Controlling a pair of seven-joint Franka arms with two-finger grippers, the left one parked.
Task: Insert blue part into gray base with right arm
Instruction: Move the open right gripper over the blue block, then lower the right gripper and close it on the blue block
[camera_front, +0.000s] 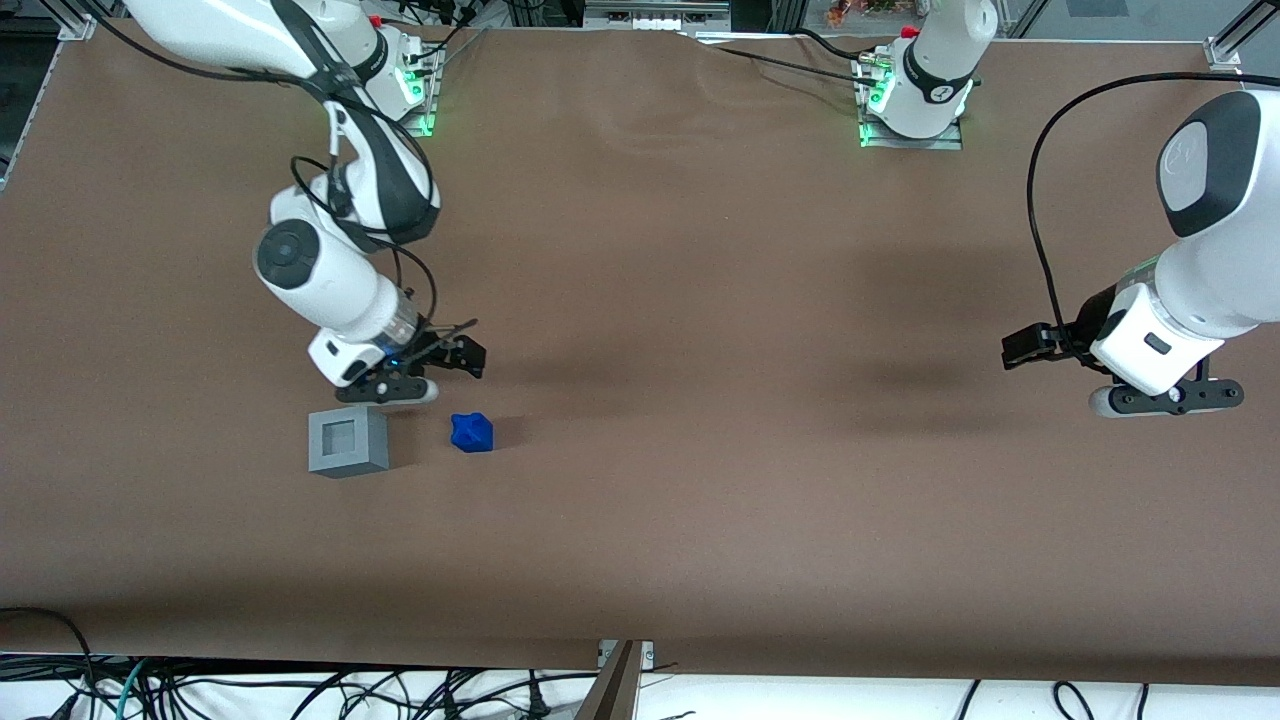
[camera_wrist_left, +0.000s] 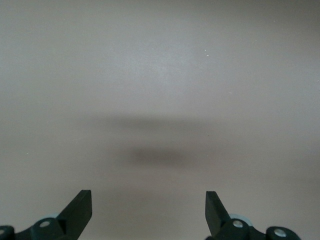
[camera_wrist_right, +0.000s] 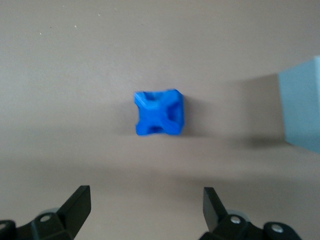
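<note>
Front view shows you the right arm's hand hovering over the brown bench, empty, farther from the camera than the blue part and the gray base, which sit apart, so the grasp is not yet made.

Right wrist view: your fingers are spread wide, framing the blue part, likely lining up a descent; the base's corner sits beside it.

Tool with fingers spread, above bare bench, farther from front camera than blue part. Open bench all round blue part; gray base just beside, apart, sole obstacle nearby.
</note>
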